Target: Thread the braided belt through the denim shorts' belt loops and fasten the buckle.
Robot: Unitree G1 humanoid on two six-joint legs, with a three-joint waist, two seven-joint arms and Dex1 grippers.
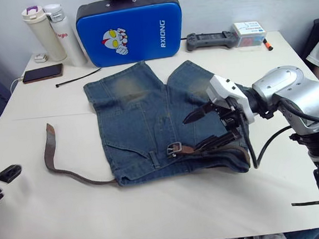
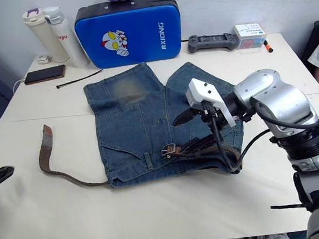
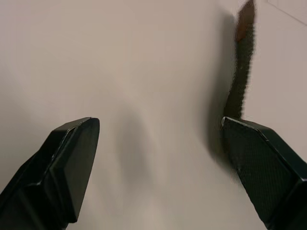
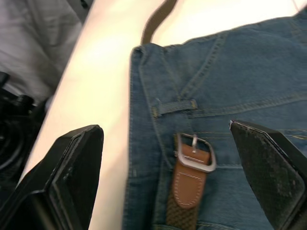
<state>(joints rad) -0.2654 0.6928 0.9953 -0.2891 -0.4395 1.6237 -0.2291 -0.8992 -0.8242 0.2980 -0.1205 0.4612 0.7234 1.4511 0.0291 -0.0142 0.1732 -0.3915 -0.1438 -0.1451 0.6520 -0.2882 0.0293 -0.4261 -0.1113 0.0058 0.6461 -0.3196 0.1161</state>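
both grippers spread wide, nothing held

left gripper (image 3: 158, 143) hangs over bare table (image 1: 156, 209), fingers well apart, beside the braided belt (image 1: 60, 170) tail (leather tip upturned). on the denim shorts (image 1: 143, 121), a belt loop (image 4: 175, 106) sits just beside the buckle (image 4: 195, 152); right gripper (image 4: 168, 172) straddles it, fingers apart, untouching.
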